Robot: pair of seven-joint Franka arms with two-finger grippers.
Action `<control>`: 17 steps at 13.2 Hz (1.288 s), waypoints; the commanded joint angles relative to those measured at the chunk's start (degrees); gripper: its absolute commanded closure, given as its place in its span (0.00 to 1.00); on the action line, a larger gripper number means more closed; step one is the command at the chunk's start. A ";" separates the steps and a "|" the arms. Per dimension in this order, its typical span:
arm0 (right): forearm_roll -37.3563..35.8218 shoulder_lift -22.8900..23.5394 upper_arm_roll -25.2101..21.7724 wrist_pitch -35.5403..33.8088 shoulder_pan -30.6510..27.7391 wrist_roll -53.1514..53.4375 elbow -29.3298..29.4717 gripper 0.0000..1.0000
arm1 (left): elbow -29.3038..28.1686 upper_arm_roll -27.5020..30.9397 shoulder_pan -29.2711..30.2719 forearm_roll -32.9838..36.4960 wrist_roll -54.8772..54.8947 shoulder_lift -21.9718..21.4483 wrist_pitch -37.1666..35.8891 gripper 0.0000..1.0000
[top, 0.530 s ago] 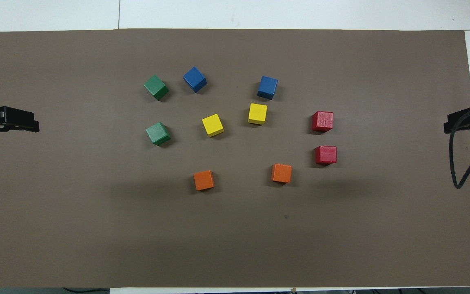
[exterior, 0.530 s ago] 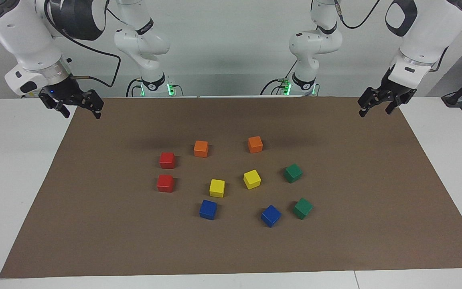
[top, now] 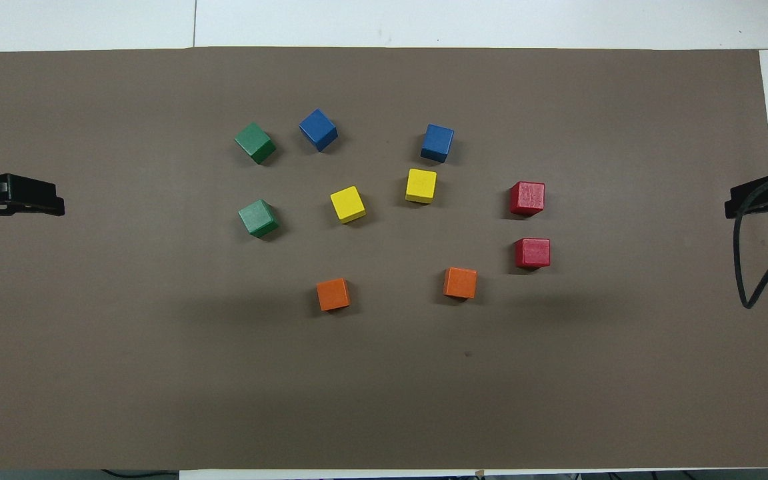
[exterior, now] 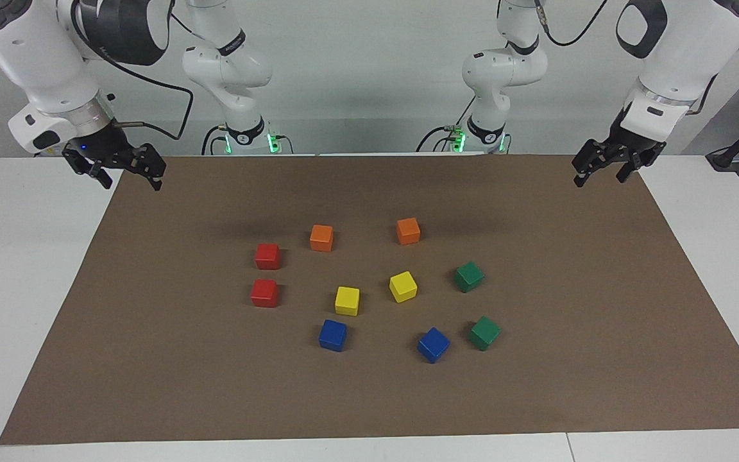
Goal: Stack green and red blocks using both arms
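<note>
Two red blocks lie apart toward the right arm's end of the mat, one nearer to the robots than the other. Two green blocks lie apart toward the left arm's end, one nearer to the robots than the other. My right gripper is open and empty, raised over the mat's edge at its own end. My left gripper is open and empty, raised over the mat's edge at its end.
Two orange cubes, two yellow cubes and two blue cubes lie between the red and green blocks. All rest on a brown mat on the white table.
</note>
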 commanded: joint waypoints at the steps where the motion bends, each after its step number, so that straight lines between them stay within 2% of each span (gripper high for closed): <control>1: -0.41 -1.56 0.65 1.80 -0.92 1.28 -2.24 0.00 | -2.47 -0.18 -0.29 -1.21 -0.64 -2.01 0.87 0.00; 4: -0.41 -1.65 0.65 1.88 -0.83 1.28 -2.32 0.00 | -4.49 -0.27 -2.12 -1.21 -3.00 -2.01 1.92 0.00; 6: -0.41 -1.65 0.74 1.80 -0.92 1.02 -2.32 0.00 | -5.63 -0.27 -5.28 -1.21 -12.55 -1.22 4.37 0.00; 8: -0.41 -1.65 0.65 1.88 -0.92 1.02 -2.41 0.00 | -9.05 -0.27 -7.32 -1.21 -17.06 -0.78 9.19 0.00; 11: -0.41 -1.73 0.65 2.06 -1.27 0.67 -2.59 0.00 | -9.41 -0.18 -12.58 -1.12 -27.59 5.62 15.17 0.00; 17: -0.41 -1.73 0.48 2.15 -1.71 0.75 -2.59 0.00 | -9.59 -0.10 -15.85 -0.16 -34.64 16.09 26.52 0.00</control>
